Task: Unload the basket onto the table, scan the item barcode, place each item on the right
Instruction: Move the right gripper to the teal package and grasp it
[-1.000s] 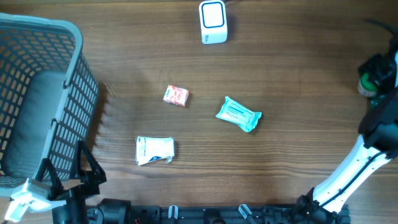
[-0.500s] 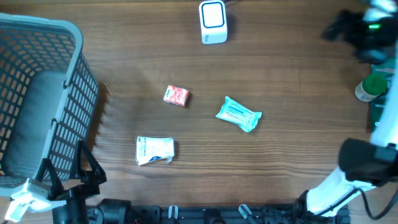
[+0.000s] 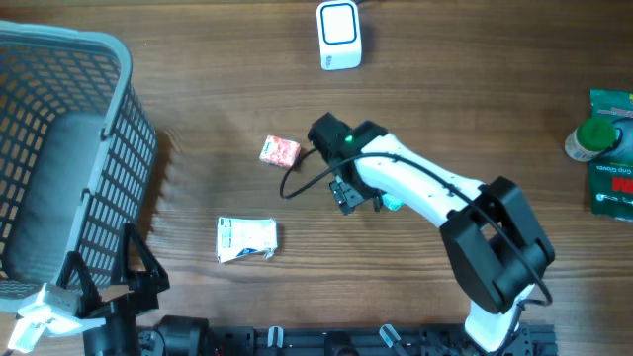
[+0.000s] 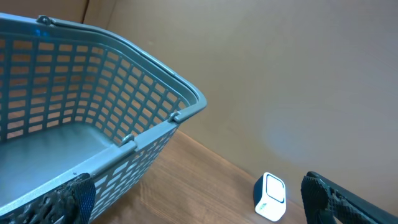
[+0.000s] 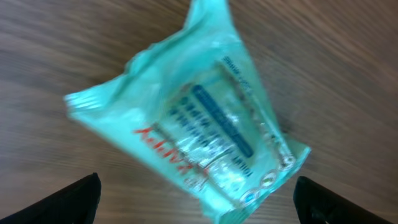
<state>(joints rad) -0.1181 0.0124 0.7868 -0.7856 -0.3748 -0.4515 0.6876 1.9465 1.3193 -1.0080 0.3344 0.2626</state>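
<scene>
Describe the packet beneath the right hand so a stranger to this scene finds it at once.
From the grey basket on the left, go right past the pink packet. Under the open right hand lies a crinkly packet. Unlike that one and the white packet, it is teal with blue print.

We see a grey mesh basket (image 3: 127,148) standing upright at the left end of the wooden table (image 3: 198,59). Near the middle lies a small red packet (image 3: 280,152), and a white packet (image 3: 245,239) lies well apart from it, nearer the front. At the far right edge, a green-capped bottle (image 3: 593,135) sits just beside a green box (image 3: 613,183) that is partly cut off.
</scene>
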